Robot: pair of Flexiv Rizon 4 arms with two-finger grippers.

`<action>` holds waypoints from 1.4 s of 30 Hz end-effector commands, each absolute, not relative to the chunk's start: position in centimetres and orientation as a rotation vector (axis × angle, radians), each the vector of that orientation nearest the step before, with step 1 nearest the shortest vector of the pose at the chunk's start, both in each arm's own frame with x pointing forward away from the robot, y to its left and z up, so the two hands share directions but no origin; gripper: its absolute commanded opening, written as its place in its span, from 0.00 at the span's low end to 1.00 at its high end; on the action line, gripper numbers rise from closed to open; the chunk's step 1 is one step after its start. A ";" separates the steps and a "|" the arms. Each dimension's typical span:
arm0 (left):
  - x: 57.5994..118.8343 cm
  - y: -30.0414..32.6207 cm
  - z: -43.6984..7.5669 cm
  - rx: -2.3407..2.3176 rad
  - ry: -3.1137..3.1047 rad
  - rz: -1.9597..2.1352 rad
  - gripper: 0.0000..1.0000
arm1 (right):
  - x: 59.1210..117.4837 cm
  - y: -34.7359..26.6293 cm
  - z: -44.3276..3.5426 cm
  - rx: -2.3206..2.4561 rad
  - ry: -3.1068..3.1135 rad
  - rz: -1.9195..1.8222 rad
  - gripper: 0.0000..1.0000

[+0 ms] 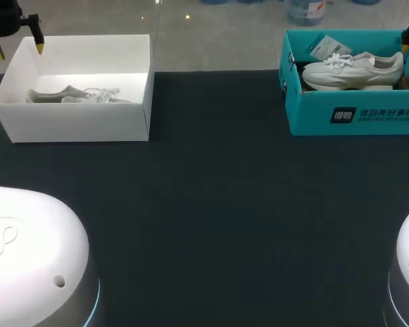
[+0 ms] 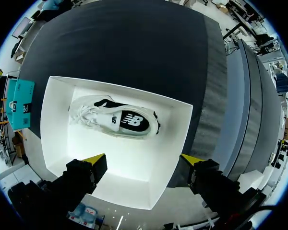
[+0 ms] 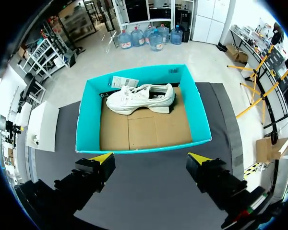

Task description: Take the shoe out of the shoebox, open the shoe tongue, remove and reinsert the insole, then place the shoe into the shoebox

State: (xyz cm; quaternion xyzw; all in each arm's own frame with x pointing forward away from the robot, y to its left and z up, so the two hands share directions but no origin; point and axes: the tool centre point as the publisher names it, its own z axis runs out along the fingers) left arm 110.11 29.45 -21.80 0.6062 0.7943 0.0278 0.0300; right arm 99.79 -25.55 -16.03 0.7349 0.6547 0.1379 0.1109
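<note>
Starting with the head view: dark table (image 1: pixel 218 204). A white box (image 1: pixel 75 122) sits at the far left and a teal shoebox (image 1: pixel 307 116) at the far right, well apart. A pale shoe (image 1: pixel 78 95) lies low inside the white box, near its front wall. A white shoe (image 1: pixel 354 68) stands on its sole inside the teal shoebox, toe toward the middle of the table, with a paper tag (image 1: pixel 324 46) behind it. The left gripper (image 1: pixel 18 49) hangs over the white box's far left corner, yellow tips apart, holding nothing. The right gripper (image 1: pixel 407 42) is cut off at the edge by the teal shoebox's far right corner, and only one tip shows here.

Left wrist view: the left gripper (image 2: pixel 144 160) is above the white box (image 2: pixel 57 143), fingers spread wide with nothing between them. The pale shoe (image 2: pixel 115 117) is ahead of the tips, sitting on its sole with the black insole showing inside, laces toward the teal shoebox (image 2: pixel 19 103) at the table's other end.

Right wrist view: the right gripper (image 3: pixel 151 157) has its fingers spread wide and is empty, hovering just short of the near wall of the teal shoebox (image 3: pixel 86 129). The white shoe (image 3: pixel 141 98) is upright against the far wall on the brown cardboard floor. The paper tag (image 3: pixel 117 82) is at the far corner beside its toe. The white box (image 3: pixel 43 127) shows off to one side.
</note>
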 end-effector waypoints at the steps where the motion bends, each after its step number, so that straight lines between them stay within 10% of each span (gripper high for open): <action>1: 110.1 29.5 -21.8 1.871 2.449 0.087 1.00 | 106.2 -26.6 -17.2 2.202 1.977 0.286 1.00; 42: 110.1 29.5 -21.8 1.871 2.449 0.087 1.00 | 113.3 -29.8 -21.7 2.301 2.022 0.104 1.00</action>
